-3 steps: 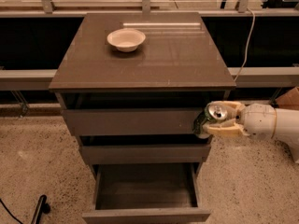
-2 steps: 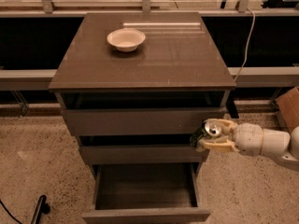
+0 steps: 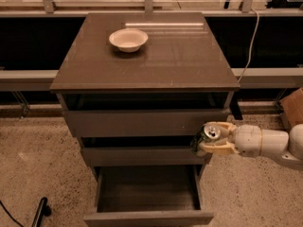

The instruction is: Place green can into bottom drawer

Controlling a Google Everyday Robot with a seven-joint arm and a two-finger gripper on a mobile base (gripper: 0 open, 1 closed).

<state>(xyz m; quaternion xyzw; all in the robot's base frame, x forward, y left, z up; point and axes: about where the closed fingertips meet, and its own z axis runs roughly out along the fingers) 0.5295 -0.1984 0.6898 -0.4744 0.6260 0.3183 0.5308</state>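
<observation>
The green can (image 3: 204,135), dark green with a silver top, is held tilted in my gripper (image 3: 214,139). The gripper comes in from the right on a white arm and is shut on the can. It hangs beside the cabinet's right front corner, level with the middle drawer and above the right rear corner of the bottom drawer (image 3: 147,215). The bottom drawer is pulled far out and its inside (image 3: 147,189) shows nothing in it.
A white bowl (image 3: 128,39) sits on the cabinet top (image 3: 180,60). The top drawer (image 3: 147,122) and middle drawer (image 3: 142,156) are slightly out. A brown box (image 3: 293,109) stands at the right. A black object (image 3: 40,211) lies on the floor at lower left.
My gripper with the can has moved down, from level with the top drawer to level with the middle drawer.
</observation>
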